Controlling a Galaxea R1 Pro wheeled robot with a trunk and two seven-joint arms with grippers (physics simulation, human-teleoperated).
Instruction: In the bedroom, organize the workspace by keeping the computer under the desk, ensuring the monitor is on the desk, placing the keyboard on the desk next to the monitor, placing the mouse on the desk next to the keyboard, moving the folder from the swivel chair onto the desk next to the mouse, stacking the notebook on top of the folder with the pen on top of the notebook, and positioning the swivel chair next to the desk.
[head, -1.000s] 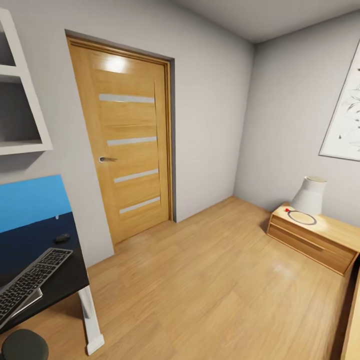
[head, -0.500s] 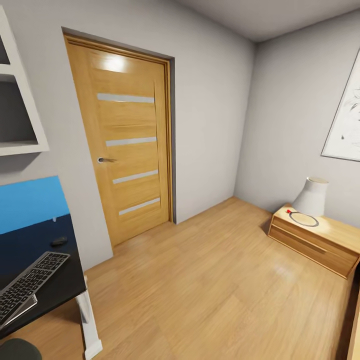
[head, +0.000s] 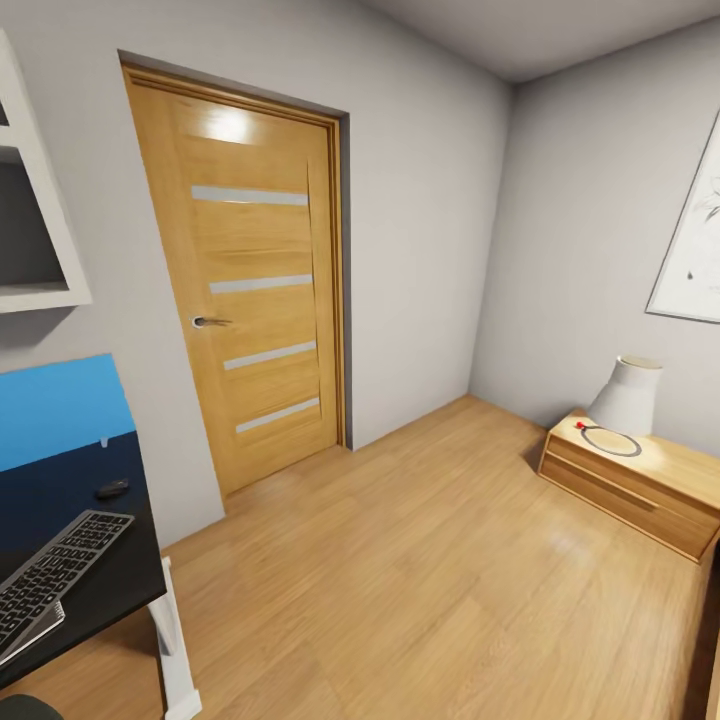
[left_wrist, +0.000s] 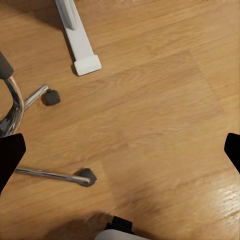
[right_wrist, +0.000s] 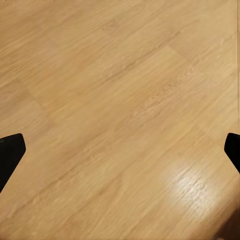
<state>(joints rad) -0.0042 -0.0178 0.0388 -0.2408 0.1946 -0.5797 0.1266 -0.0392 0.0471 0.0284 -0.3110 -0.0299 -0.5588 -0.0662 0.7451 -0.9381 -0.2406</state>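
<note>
1. Head view: table (head: 110, 575) sits at the lower left, black top with a blue back panel. The keyboard (head: 50, 575) lies on it near the front edge, and the mouse (head: 112, 489) rests farther back, a little apart from the keyboard. A thin grey edge pokes out under the keyboard's near end; I cannot tell what it is. A wooden door (head: 250, 300), bare floor (head: 430, 590) and a low wooden chest (head: 635, 485) with a white lamp (head: 625, 397) make up the rest.

2. Left wrist view: left pincer (left_wrist: 120, 150) is spread wide, holding nothing, above the floor. The swivel chair (left_wrist: 30, 130) shows its metal legs and castors close by, beside a white table foot (left_wrist: 80, 42).

3. Right wrist view: right pincer (right_wrist: 120, 150) is also wide open and empty over bare floor.

4. Risk: with the head aimed at the door, the chair base and table foot go unwatched, so turning or driving could clip a castor and roll the chair away.
</note>
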